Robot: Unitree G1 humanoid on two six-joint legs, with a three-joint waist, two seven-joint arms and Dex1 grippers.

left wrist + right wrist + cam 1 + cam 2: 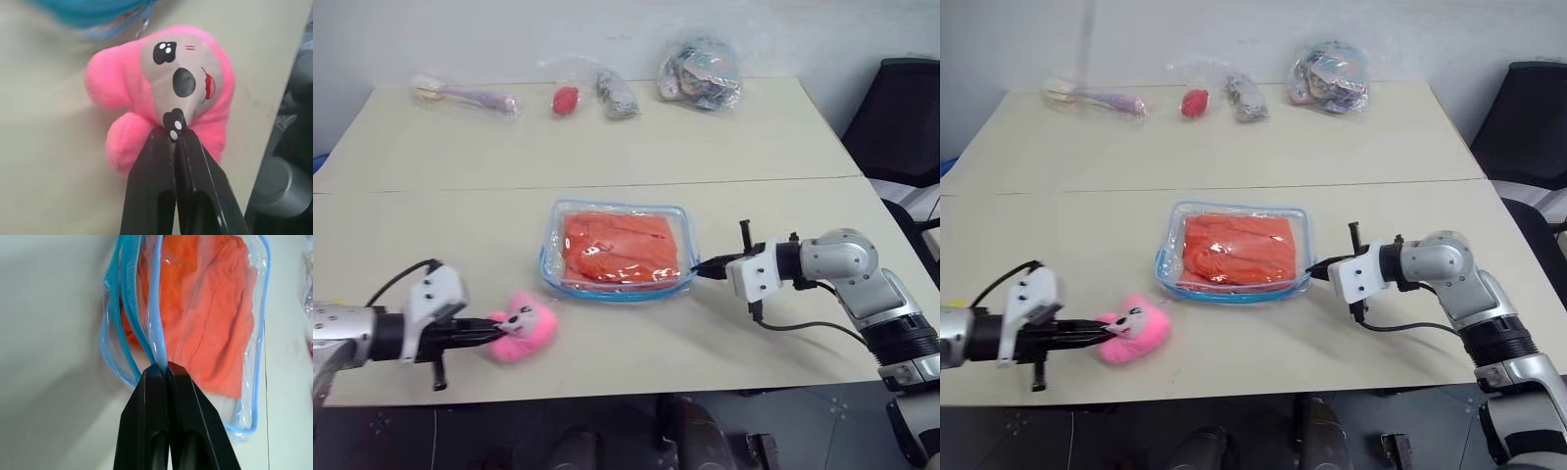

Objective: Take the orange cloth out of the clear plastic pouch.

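A pale beige table [440, 245] carried everything. Near its middle lay the clear plastic pouch [617, 252], with a pink plush toy [521, 328] close to the near edge. Several thin clear bags [700, 73] of small items lined the far side.

A: We're in an office or lab: two plain beige tables [440, 157] pushed together against a bare wall [509, 29].

B: We see a black office chair [901, 117] right of the tables.
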